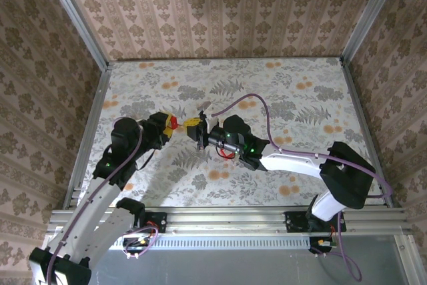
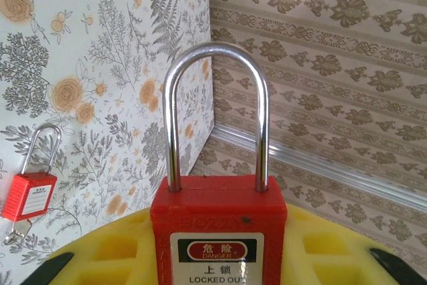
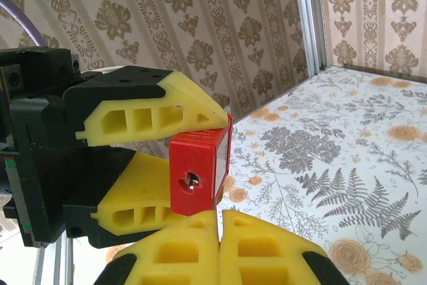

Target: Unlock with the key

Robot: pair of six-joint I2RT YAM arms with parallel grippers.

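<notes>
Currently: red padlock (image 3: 197,158) clamped in left end effector (image 1: 170,125), keyhole (image 3: 191,180) presented toward right end effector (image 3: 219,231) for key entry; the latter pressed together.

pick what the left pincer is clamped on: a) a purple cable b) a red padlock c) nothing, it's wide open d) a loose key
b: in the right wrist view the left pincer has its yellow fingers pressed against opposite sides of the red padlock, with the keyhole end facing the right pincer.
</notes>
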